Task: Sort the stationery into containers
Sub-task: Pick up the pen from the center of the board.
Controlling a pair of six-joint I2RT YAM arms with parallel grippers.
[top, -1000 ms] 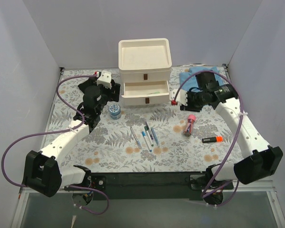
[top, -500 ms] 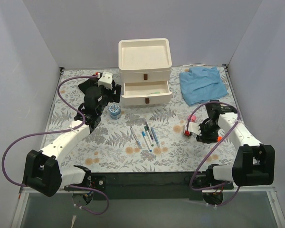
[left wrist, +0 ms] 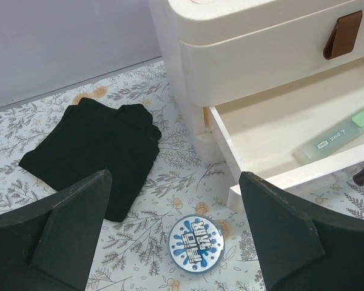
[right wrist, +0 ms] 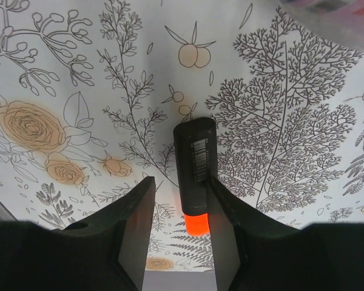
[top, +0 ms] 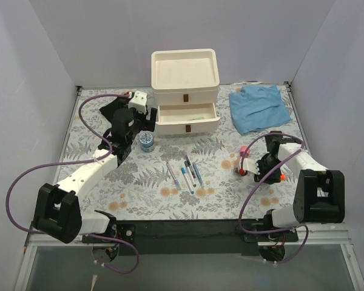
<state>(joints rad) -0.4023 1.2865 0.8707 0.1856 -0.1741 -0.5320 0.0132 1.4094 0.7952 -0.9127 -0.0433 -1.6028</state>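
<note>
The black marker with an orange end (right wrist: 195,159) lies on the floral table between the fingers of my right gripper (right wrist: 181,188). The jaws stand open around it: the right finger touches it and a gap shows on the left. In the top view this gripper (top: 266,171) is low at the front right, with the orange end (top: 279,177) showing. My left gripper (left wrist: 175,182) is open and empty above the small blue round tub (left wrist: 196,244), beside the cream organiser (top: 185,71). Its bottom drawer (left wrist: 273,130) is open and holds a green pen (left wrist: 340,133). The pink-capped tube (top: 242,159) and several pens (top: 185,173) lie on the table.
A black cloth (left wrist: 94,151) lies left of the organiser, close behind the tub. A blue cloth (top: 259,108) lies at the back right. Grey walls close in the table on three sides.
My right arm has swung from beside the open drawer to the front right and come down over the orange-ended marker. My left gripper has hardly moved.
</note>
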